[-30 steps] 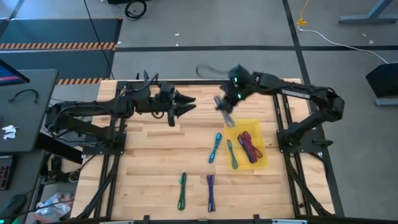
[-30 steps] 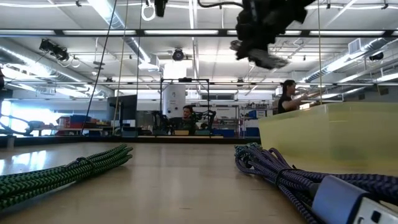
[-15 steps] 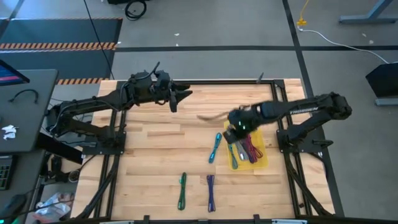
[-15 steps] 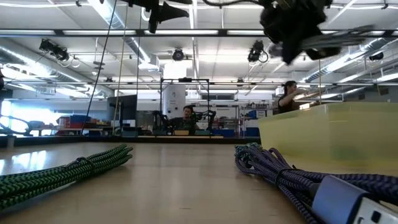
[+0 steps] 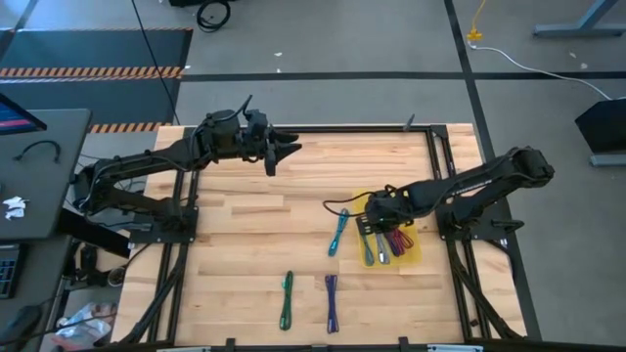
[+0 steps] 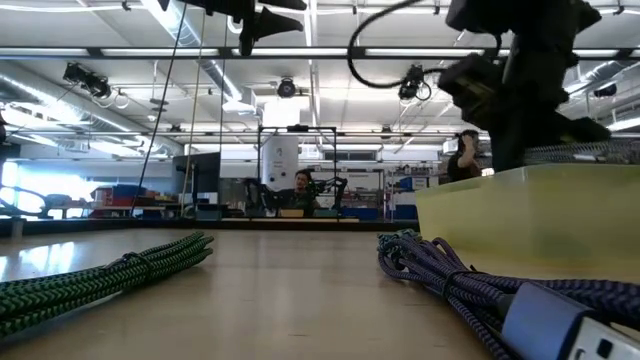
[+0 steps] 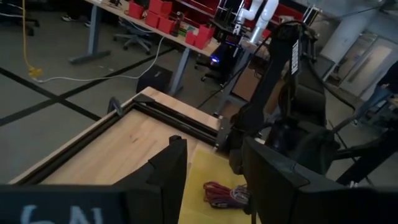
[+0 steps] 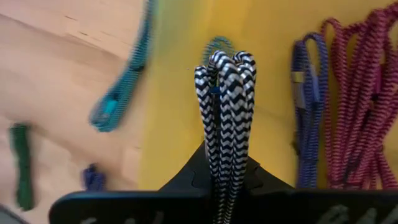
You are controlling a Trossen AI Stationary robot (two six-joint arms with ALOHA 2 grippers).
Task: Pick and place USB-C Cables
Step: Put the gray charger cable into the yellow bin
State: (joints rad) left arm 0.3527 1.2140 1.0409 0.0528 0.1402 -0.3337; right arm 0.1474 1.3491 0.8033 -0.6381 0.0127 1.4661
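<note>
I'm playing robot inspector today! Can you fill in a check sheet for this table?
Surface: wooden table with a yellow tray at its right.
Job's things: red cable and purple cable in the tray; teal cable beside it; green cable and another purple one near the front edge.
Clutter: nothing seen.
Grippers: right gripper shut on a black-and-white cable over the tray; left gripper open, raised at the table's back.
Cables: black arm wire looping beside the right gripper.
Surroundings: workshop, seated person behind.
</note>
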